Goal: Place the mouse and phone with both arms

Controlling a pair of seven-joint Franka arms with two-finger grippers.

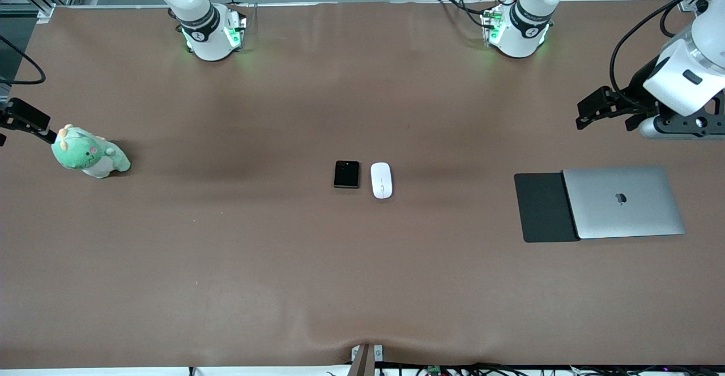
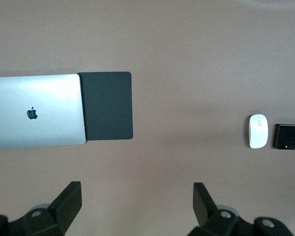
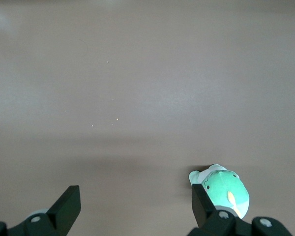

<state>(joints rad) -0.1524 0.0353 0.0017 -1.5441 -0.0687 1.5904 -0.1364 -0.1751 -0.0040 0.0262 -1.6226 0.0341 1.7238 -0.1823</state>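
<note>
The white oval mouse [image 1: 381,180] and the small black phone [image 1: 346,174] lie side by side at the middle of the brown table [image 1: 226,263], the mouse toward the left arm's end. Both also show in the left wrist view, the mouse [image 2: 258,131] next to the phone [image 2: 287,136]. My left gripper [image 1: 600,109] is open and empty, up in the air at the left arm's end of the table; in its wrist view it [image 2: 137,194] hangs over bare table. My right gripper [image 1: 25,118] is open and empty at the right arm's end, above bare table [image 3: 136,196] next to a plush toy.
A closed silver laptop [image 1: 623,201] lies at the left arm's end, overlapping a flat black mouse pad [image 1: 542,207]; both show in the left wrist view, laptop [image 2: 37,111] and pad [image 2: 108,105]. A green plush toy [image 1: 90,152] sits at the right arm's end, also seen beside the right gripper [image 3: 221,189].
</note>
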